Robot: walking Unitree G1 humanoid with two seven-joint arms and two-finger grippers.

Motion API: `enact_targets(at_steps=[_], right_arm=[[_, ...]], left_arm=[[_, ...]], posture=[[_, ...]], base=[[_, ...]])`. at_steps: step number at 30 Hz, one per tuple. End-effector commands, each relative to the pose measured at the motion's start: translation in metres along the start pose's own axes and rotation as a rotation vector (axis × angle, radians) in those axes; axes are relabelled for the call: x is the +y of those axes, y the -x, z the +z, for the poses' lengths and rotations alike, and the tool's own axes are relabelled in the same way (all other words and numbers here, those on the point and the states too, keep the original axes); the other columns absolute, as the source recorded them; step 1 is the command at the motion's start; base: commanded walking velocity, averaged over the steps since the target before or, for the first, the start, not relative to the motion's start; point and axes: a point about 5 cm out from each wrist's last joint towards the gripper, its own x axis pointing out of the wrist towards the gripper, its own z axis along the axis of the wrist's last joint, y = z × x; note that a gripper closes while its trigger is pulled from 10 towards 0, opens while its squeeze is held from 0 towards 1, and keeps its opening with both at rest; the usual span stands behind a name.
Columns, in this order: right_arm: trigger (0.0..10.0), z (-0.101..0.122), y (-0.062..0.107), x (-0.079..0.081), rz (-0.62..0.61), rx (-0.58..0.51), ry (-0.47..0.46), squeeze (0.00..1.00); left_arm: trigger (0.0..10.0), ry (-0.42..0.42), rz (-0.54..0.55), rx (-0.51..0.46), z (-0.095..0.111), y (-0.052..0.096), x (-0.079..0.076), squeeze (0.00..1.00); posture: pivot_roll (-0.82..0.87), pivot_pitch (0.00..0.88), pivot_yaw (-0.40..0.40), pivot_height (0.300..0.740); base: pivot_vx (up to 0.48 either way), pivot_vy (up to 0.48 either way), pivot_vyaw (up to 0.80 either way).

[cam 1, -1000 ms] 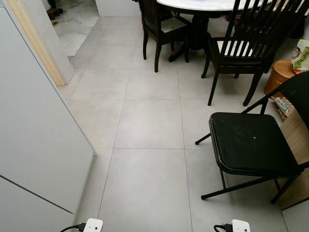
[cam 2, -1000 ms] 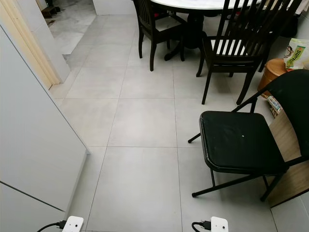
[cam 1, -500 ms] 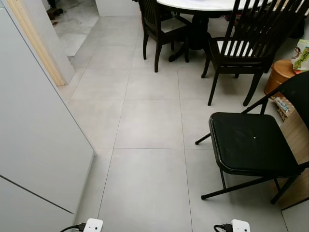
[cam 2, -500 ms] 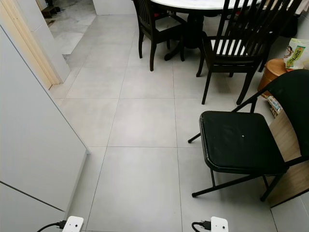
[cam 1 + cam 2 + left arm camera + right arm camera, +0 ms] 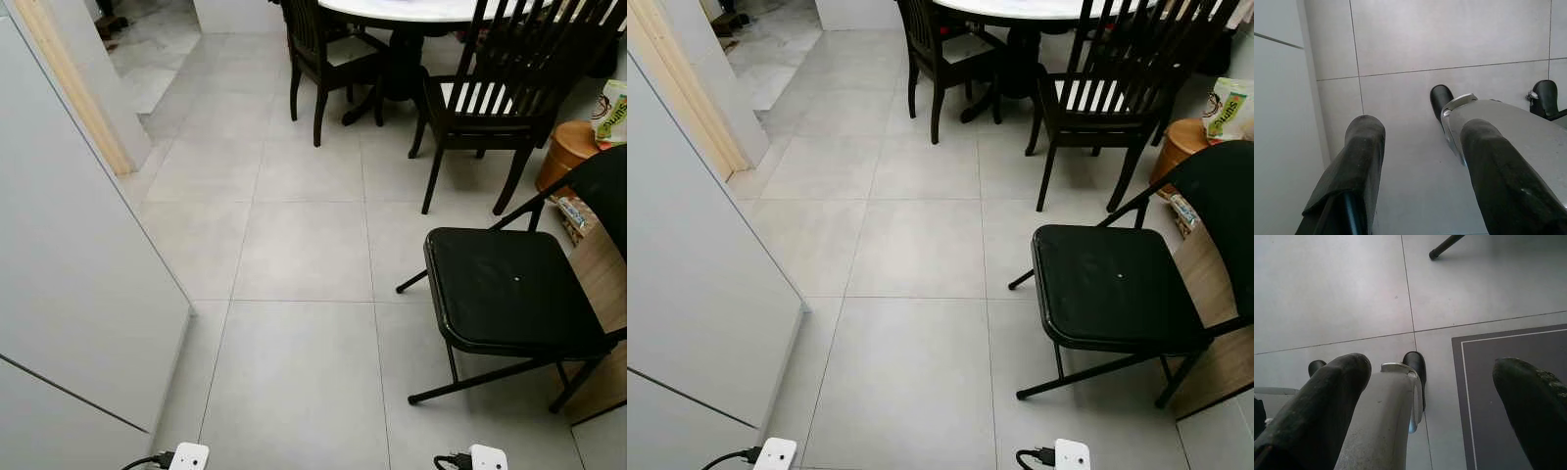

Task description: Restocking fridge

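Observation:
A tall white panel [image 5: 69, 294], likely the fridge's side or door, stands close on my left in the eye views. Both arms hang idle, pointing down at the grey tiled floor. My left gripper [image 5: 1420, 161] is open with nothing between its black fingers [image 5: 1359, 166]; my own leg and black foot [image 5: 1441, 99] lie below it. My right gripper [image 5: 1435, 396] is open too and holds nothing, above the tiles and the edge of a dark mat [image 5: 1508, 382]. No food items lie near either gripper.
A black folding chair [image 5: 509, 294] stands close on the right. Behind it are a wooden surface, an orange-brown tub [image 5: 568, 147] and a snack bag [image 5: 613, 110]. Dark dining chairs [image 5: 490, 108] and a round white table [image 5: 411, 10] fill the back. A doorway [image 5: 147, 49] opens at back left.

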Motion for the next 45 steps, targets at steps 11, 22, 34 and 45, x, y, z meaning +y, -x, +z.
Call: enact_targets(at_steps=[11, 22, 34, 45], right_arm=[[10.0, 0.0505, -0.0095, 0.0, -0.05, -0.015, 0.025, 0.0], [10.0, 0.0497, -0.0094, -0.0007, -0.057, -0.007, 0.057, 0.0], [10.0, 0.0497, -0.0094, -0.0007, -0.057, -0.007, 0.057, 0.0], [10.0, 0.0497, -0.0094, -0.0007, -0.057, -0.007, 0.057, 0.0]], left_arm=[[10.0, 0.041, 0.03, 0.051, 0.015, -0.0035, 0.0105, 0.0], [10.0, 0.034, 0.028, 0.054, 0.0139, -0.0033, 0.0106, 0.0], [10.0, 0.034, 0.028, 0.054, 0.0139, -0.0033, 0.0106, 0.0], [10.0, 0.034, 0.028, 0.054, 0.0139, -0.0033, 0.0106, 0.0]], posture=[[0.05, 0.0, -0.067, 0.74], [0.05, 0.0, -0.063, 0.74], [0.05, 0.0, -0.063, 0.74], [0.05, 0.0, -0.063, 0.74]], base=[[0.0, 0.0, 0.0], [0.0, 0.0, 0.0], [0.0, 0.0, 0.0], [0.0, 0.0, 0.0]])
